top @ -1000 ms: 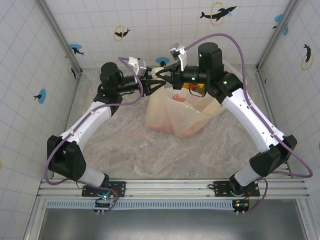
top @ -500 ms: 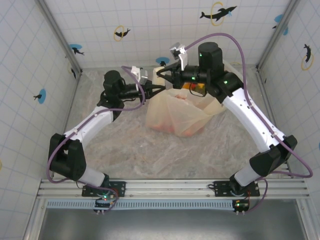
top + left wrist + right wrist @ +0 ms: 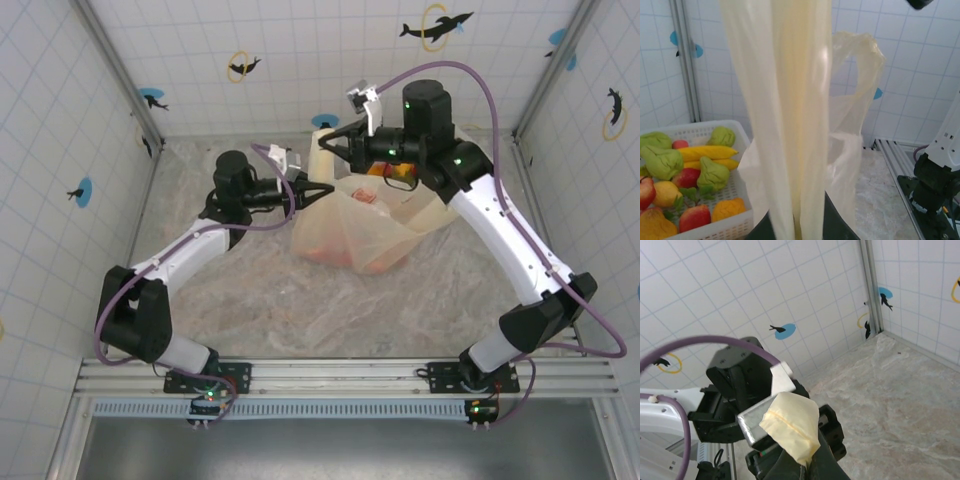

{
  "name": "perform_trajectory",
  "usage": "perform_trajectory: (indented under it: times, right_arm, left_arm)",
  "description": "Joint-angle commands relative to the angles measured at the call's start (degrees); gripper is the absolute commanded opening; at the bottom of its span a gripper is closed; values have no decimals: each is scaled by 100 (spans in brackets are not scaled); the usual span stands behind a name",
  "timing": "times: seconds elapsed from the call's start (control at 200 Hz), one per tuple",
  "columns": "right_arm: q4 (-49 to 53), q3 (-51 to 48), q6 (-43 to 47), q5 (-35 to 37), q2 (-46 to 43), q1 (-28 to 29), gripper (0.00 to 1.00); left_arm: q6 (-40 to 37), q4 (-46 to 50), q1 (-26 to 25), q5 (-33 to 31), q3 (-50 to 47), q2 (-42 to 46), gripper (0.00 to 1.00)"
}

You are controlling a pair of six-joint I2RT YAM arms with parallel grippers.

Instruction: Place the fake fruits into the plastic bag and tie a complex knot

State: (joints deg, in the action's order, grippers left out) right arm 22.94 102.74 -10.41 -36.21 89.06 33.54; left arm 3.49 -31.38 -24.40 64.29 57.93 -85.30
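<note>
At the far centre of the marbled tabletop (image 3: 250, 290), the thin translucent cream-yellow plastic bag (image 3: 350, 235) sat upright. The left gripper (image 3: 301, 191) and right gripper (image 3: 334, 144) each had jaws clamped on its handle loops (image 3: 790, 110). The film appeared light, limp and slippery, so the bunched handles looked the best place to grip.

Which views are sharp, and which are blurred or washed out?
Top external: evenly lit and sharp. Left wrist: the plastic bag strip close to the lens is soft and washed out; the basket behind it reads clearer. Right wrist: crisp, no strong glare.
</note>
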Motion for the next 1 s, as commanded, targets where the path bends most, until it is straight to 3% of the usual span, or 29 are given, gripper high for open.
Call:
perform_trajectory:
  times: [0.0,0.22,0.295,0.5,0.575,0.656,0.811,0.996]
  right_arm:
    - [-718,380,-66,-108,-220,-23,0]
    - [-710,337,-75,-129,-305,-92,0]
    - [-565,289,57,-308,-347,-154,15]
    - [-509,-594,615,-850,-684,-470,69]
    - [-531,-929,795,-845,-697,-454,81]
    - [-697,-1204,892,-879,-663,-369,87]
    - [-864,-1402,884,-766,-450,-76,89]
    - [-1169,-1527,512,-891,-173,52,72]
  left_arm:
    - [-114,193,-56,110,-88,-102,9]
    - [-107,94,-54,70,-225,-82,0]
    - [0,-114,-60,73,-312,-58,0]
    - [7,-196,-60,170,-269,13,0]
    - [-7,-194,-65,221,-256,35,0]
    - [-46,-177,-75,263,-242,70,0]
    - [-110,-133,-91,309,-224,128,0]
    - [-109,-106,-96,304,-189,154,0]
